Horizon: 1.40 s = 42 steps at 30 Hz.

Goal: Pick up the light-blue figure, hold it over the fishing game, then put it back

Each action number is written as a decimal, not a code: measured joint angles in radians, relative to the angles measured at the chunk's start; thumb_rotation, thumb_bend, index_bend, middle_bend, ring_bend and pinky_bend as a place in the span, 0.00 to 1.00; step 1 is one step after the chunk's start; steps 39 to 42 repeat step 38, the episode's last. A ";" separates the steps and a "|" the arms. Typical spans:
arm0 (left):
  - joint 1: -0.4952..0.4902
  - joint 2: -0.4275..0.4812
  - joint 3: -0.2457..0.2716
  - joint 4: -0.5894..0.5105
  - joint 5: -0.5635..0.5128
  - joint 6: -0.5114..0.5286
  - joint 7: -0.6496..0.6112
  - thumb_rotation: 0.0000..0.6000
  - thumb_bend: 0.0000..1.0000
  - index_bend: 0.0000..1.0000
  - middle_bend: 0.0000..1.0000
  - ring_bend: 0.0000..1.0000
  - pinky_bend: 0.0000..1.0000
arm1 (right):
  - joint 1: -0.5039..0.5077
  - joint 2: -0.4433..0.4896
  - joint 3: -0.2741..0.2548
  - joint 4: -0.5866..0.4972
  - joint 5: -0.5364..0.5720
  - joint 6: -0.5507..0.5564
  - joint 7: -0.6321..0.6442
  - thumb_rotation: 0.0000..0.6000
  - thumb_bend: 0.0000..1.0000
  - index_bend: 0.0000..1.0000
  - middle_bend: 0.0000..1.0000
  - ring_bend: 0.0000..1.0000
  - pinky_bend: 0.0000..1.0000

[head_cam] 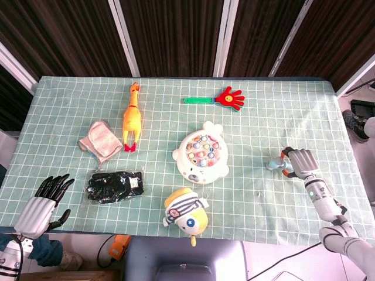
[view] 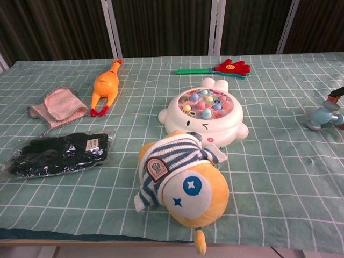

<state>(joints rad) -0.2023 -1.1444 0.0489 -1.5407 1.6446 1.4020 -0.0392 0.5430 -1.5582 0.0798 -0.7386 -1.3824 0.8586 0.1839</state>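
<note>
The light-blue figure (head_cam: 275, 164) stands on the green checked cloth at the right, also seen at the chest view's right edge as the figure (view: 320, 116). My right hand (head_cam: 302, 161) sits just right of it, fingers loosely curved towards it and gripping nothing; only a dark fingertip (view: 337, 93) shows in the chest view. The white fishing game (head_cam: 201, 154) with its coloured fish lies at the table's middle, well left of the figure. My left hand (head_cam: 45, 201) hangs off the front left corner, fingers spread and empty.
A striped plush toy (head_cam: 186, 215) lies in front of the game. Black gloves in a bag (head_cam: 115, 185), a pink cloth (head_cam: 99, 141) and a rubber chicken (head_cam: 132, 116) fill the left side. A red hand clapper (head_cam: 220, 98) lies at the back.
</note>
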 measured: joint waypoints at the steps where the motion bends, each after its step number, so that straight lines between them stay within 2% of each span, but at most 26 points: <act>1: 0.000 0.000 0.000 0.000 0.000 0.001 0.000 1.00 0.39 0.00 0.00 0.00 0.00 | -0.001 0.000 0.000 0.000 -0.001 0.002 0.000 1.00 0.40 0.53 0.42 0.53 0.56; 4: 0.001 0.000 -0.001 0.001 0.000 0.002 0.000 1.00 0.39 0.00 0.00 0.00 0.00 | -0.005 0.005 -0.003 -0.005 -0.005 0.011 -0.001 1.00 0.40 0.52 0.39 0.50 0.53; 8: 0.002 0.000 -0.002 0.001 -0.001 0.005 -0.002 1.00 0.40 0.00 0.00 0.00 0.00 | -0.017 0.025 -0.010 -0.036 -0.017 0.040 0.000 1.00 0.38 0.46 0.31 0.40 0.46; 14: 0.001 -0.001 0.002 0.001 0.006 0.004 0.003 1.00 0.39 0.00 0.00 0.00 0.00 | -0.060 0.107 -0.025 -0.172 -0.056 0.159 -0.005 1.00 0.33 0.35 0.19 0.26 0.36; 16: 0.003 -0.001 0.003 0.000 0.010 0.011 0.006 1.00 0.39 0.00 0.00 0.00 0.00 | -0.080 0.150 -0.031 -0.247 -0.068 0.201 -0.019 1.00 0.32 0.25 0.09 0.13 0.26; 17: 0.005 -0.001 0.003 0.000 0.011 0.014 0.007 1.00 0.39 0.00 0.00 0.00 0.00 | -0.090 0.171 -0.034 -0.286 -0.072 0.219 -0.027 1.00 0.31 0.16 0.03 0.06 0.15; 18: 0.006 -0.002 0.002 0.000 0.011 0.017 0.008 1.00 0.39 0.00 0.00 0.00 0.00 | -0.105 0.200 -0.039 -0.344 -0.078 0.244 -0.040 1.00 0.30 0.09 0.00 0.01 0.07; 20: 0.008 -0.002 -0.001 0.000 0.006 0.020 0.009 1.00 0.39 0.00 0.00 0.00 0.00 | -0.134 0.246 -0.048 -0.446 -0.088 0.290 -0.068 1.00 0.29 0.01 0.00 0.00 0.00; 25: 0.015 -0.010 -0.012 0.005 -0.001 0.041 0.021 1.00 0.39 0.00 0.00 0.00 0.00 | -0.271 0.338 -0.090 -0.753 -0.141 0.524 -0.192 1.00 0.29 0.00 0.00 0.00 0.00; 27: 0.019 -0.014 -0.013 0.008 0.001 0.050 0.030 1.00 0.39 0.00 0.00 0.00 0.00 | -0.344 0.349 -0.111 -0.822 -0.171 0.645 -0.253 1.00 0.29 0.01 0.00 0.00 0.00; 30: 0.023 -0.014 -0.011 0.008 0.011 0.061 0.031 1.00 0.39 0.00 0.00 0.00 0.00 | -0.437 0.355 -0.134 -0.847 -0.219 0.773 -0.356 1.00 0.29 0.01 0.00 0.00 0.00; 33: 0.027 -0.013 -0.005 0.008 0.022 0.067 0.032 1.00 0.39 0.00 0.00 0.00 0.00 | -0.474 0.360 -0.140 -0.846 -0.230 0.811 -0.399 1.00 0.29 0.01 0.00 0.00 0.00; 42: 0.029 -0.015 -0.006 0.004 0.021 0.067 0.042 1.00 0.39 0.00 0.00 0.00 0.00 | -0.492 0.375 -0.137 -0.846 -0.223 0.784 -0.355 1.00 0.29 0.01 0.00 0.00 0.00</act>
